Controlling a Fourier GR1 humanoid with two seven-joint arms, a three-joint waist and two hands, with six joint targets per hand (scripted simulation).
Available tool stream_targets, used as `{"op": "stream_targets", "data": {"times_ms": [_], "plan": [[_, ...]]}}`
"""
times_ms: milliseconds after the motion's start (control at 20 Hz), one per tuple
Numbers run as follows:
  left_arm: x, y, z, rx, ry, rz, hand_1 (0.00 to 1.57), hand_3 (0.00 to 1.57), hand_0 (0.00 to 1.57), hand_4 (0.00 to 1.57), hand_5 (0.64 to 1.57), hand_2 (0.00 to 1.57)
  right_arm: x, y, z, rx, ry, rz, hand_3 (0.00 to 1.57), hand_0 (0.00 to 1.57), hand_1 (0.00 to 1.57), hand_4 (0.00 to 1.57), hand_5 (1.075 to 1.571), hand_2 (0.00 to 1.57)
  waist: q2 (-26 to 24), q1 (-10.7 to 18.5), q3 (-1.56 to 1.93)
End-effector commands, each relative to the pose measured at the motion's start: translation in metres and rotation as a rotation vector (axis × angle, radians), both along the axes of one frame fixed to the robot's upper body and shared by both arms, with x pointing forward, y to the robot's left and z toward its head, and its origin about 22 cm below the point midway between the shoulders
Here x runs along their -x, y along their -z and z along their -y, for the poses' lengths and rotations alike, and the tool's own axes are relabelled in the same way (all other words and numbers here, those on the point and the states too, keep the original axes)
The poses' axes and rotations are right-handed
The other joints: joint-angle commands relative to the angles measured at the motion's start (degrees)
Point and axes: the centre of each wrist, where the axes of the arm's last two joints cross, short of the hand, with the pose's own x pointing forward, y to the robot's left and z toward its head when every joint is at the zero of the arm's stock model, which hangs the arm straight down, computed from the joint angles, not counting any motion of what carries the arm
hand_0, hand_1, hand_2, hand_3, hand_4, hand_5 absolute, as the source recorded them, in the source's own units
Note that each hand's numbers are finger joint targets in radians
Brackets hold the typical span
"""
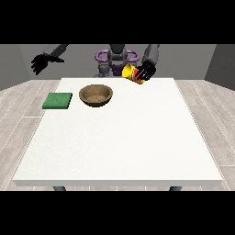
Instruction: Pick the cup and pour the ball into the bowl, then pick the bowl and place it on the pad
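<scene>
Gripping tilted cup (131, 73), hand at view's right (145, 72) raised above table (119, 137); other hand (39, 63) spread, aloft.

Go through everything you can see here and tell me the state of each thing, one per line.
Cup: lifted off the table, tilted, held by the hand at the view's right.
Hand at the view's right: fingers curled round the cup.
Hand at the view's left: raised beside the table, holding nothing, fingers spread.
Bowl: upright on the table, no ball visible inside.
Pad: flat on the table, nothing on it.
</scene>
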Motion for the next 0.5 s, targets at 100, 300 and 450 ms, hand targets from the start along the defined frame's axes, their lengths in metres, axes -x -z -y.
{"op": "stream_targets", "data": {"times_ms": [100, 300, 450], "plan": [[0.010, -0.002, 0.063, -0.165, 0.040, 0.027, 1.36, 1.57, 1.36, 1.07, 1.568, 1.57, 0.014, 0.011, 0.020, -0.011, 0.047, 0.006, 0.00, 0.00, 0.00, 0.00, 1.560, 0.00, -0.49, 3.34, -0.08], [0.013, -0.009, 0.077, -0.200, 0.025, 0.032, 1.36, 1.57, 1.36, 1.07, 1.568, 1.57, 0.018, 0.030, 0.007, -0.026, 0.072, -0.010, 0.00, 0.00, 0.00, 0.00, 1.553, 0.00, -0.51, 3.48, -0.11], [0.001, -0.031, 0.076, -0.285, 0.038, 0.095, 1.28, 1.57, 1.28, 1.00, 1.569, 1.57, 0.023, 0.003, 0.047, -0.013, 0.090, 0.050, 0.00, 0.00, 0.00, 0.00, 1.552, 0.00, 2.69, 4.28, -0.08]]}}
